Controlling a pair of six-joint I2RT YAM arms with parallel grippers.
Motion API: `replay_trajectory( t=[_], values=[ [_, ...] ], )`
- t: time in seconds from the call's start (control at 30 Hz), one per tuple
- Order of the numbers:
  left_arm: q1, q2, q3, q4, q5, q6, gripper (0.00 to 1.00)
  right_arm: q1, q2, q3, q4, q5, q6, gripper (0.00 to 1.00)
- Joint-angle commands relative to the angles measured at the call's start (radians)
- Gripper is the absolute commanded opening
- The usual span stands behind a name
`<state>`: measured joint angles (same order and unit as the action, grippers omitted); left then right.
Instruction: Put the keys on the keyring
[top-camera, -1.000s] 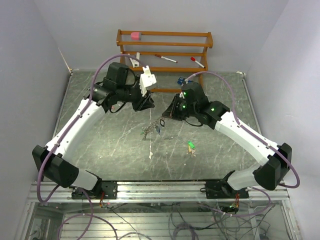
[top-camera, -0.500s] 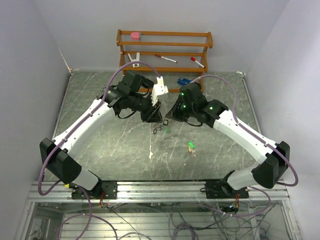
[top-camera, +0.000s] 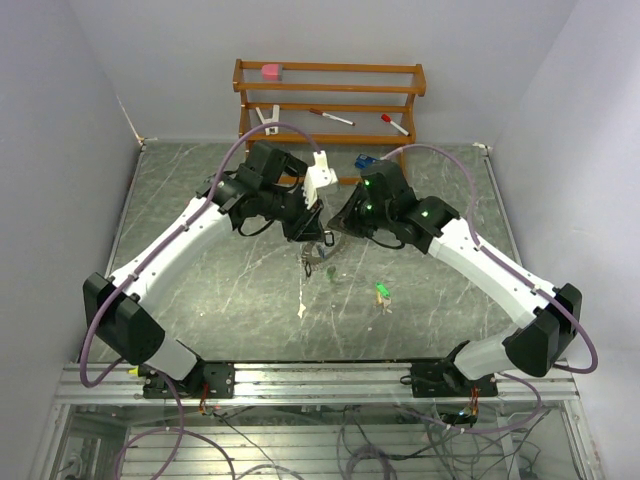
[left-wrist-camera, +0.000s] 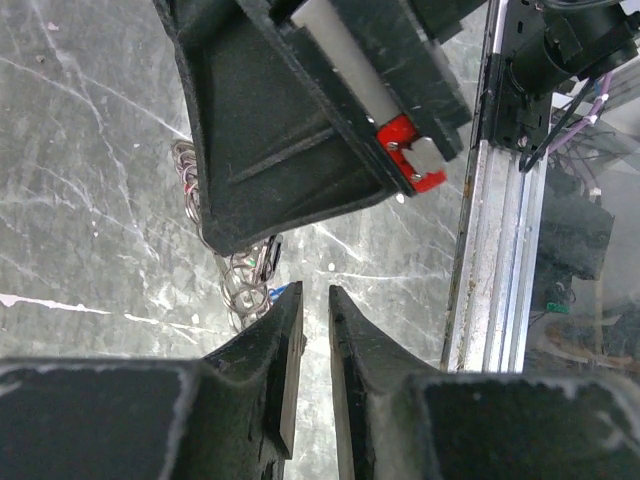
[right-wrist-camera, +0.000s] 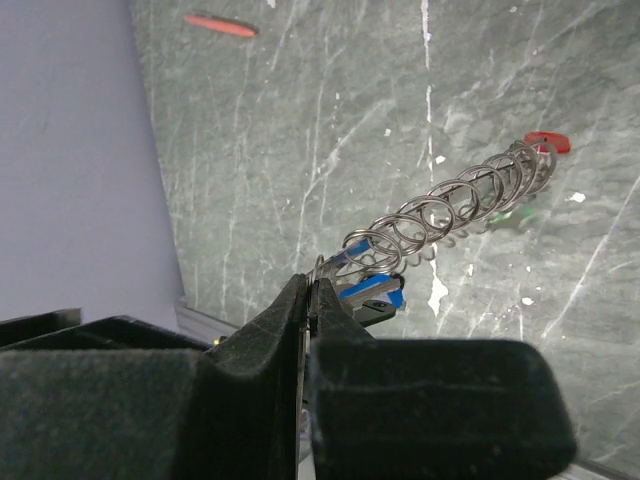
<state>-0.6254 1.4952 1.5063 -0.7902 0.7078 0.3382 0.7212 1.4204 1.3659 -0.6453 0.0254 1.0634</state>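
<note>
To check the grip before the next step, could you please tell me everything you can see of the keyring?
The keyring looks like thin silver wire strung with many small metal loops in a row. It juts slantwise from the shut right gripper, which pinches its near end. A blue tag sits by the grip, a red tag at the far end. The left gripper is close but not gripping it.

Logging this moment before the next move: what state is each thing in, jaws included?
keyring: pinched at its wire, small rings strung along it.
right gripper: jaws shut on the keyring.
left gripper: jaws a narrow slit apart, nothing seen between them.
green key: lying loose, apart from the keyring.
</note>
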Motion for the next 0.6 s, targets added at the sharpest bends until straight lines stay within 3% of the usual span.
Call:
replay_trajectory(
  t=[0.0, 0.57],
  values=[
    [-0.005, 0.019, -0.003, 0.045, 0.001, -0.036, 0.27, 0.002, -0.024, 0.050, 0.067, -0.020, 0.010, 0.00],
    [-0.005, 0.024, 0.008, 0.054, -0.079, -0.016, 0.22, 0.037, -0.030, 0.055, 0.095, -0.021, -0.010, 0.00]
  ],
)
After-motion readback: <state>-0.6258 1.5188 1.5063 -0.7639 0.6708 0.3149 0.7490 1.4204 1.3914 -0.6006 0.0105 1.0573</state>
